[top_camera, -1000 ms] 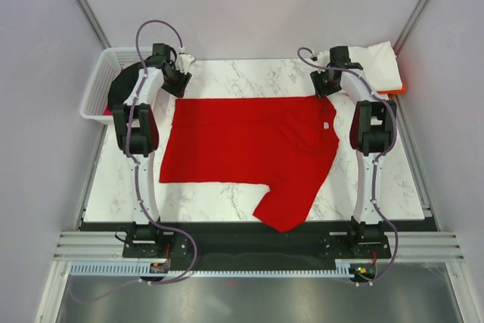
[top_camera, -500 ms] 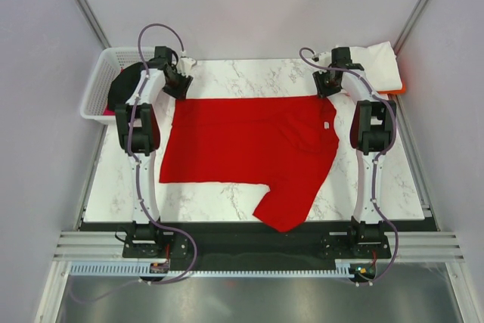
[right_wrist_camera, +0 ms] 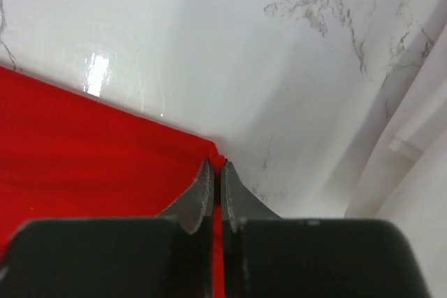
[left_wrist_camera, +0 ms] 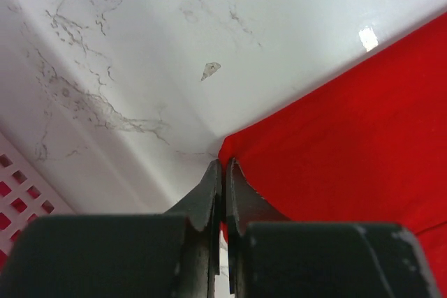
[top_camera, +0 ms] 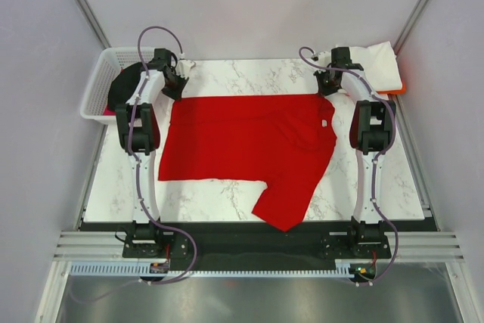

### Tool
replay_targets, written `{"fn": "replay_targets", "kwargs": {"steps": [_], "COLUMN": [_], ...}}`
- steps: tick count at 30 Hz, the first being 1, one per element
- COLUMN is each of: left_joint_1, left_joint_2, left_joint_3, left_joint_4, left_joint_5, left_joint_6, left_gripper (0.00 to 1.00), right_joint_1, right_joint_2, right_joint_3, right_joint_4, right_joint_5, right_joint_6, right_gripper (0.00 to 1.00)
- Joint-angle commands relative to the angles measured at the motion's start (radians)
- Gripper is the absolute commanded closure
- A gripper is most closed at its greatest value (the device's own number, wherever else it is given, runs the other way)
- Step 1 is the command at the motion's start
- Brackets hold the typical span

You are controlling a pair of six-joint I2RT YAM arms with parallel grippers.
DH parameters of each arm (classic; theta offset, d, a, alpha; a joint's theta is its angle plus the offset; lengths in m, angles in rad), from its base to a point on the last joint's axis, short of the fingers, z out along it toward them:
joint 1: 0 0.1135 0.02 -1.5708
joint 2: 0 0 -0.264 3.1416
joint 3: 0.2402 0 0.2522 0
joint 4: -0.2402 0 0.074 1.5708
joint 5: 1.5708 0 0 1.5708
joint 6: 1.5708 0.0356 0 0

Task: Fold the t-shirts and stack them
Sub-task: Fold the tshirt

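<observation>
Pinching the two far corners of the red t-shirt (top_camera: pixel 242 138) is where I am: the left gripper (left_wrist_camera: pixel 223 167) has its jaws nipped tight on the far-left corner, and the right gripper (right_wrist_camera: pixel 217 165) is clamped likewise on the far-right one. The shirt lies flat on the marble table (top_camera: pixel 227 75), one sleeve trailing toward the near edge. I judge this the start of a later fold. Next I would lift both corners evenly and carry the far edge toward me, keeping the cloth taut so it neither sags nor slips. A white t-shirt (top_camera: pixel 378 62) lies far right, the basket (top_camera: pixel 94 90) far left.
</observation>
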Motion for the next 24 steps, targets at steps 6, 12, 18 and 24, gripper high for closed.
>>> {"fn": "replay_targets", "kwargs": {"steps": [6, 12, 18, 24], "left_joint_1": [0.019, 0.02, 0.017, 0.019], "left_joint_2": [-0.016, -0.236, -0.489, -0.789], "left_joint_3": [0.007, -0.002, -0.036, -0.212], "left_joint_4": [-0.004, -0.004, -0.003, 0.019], "left_joint_5": [-0.022, 0.033, 0.087, 0.124], "left_joint_6": [0.011, 0.025, 0.036, 0.057], "left_gripper": [0.98, 0.98, 0.98, 0.98], "right_joint_1": [-0.006, -0.041, -0.044, -0.044], "right_joint_2": [0.015, -0.156, -0.445, -0.784], "right_joint_3": [0.039, 0.088, -0.027, -0.229], "right_joint_4": [0.016, 0.044, 0.082, 0.105], "right_joint_5": [0.014, 0.017, 0.003, 0.017], "right_joint_6": [-0.002, -0.011, -0.054, -0.078], "right_gripper": [1.0, 1.0, 1.0, 1.0]}}
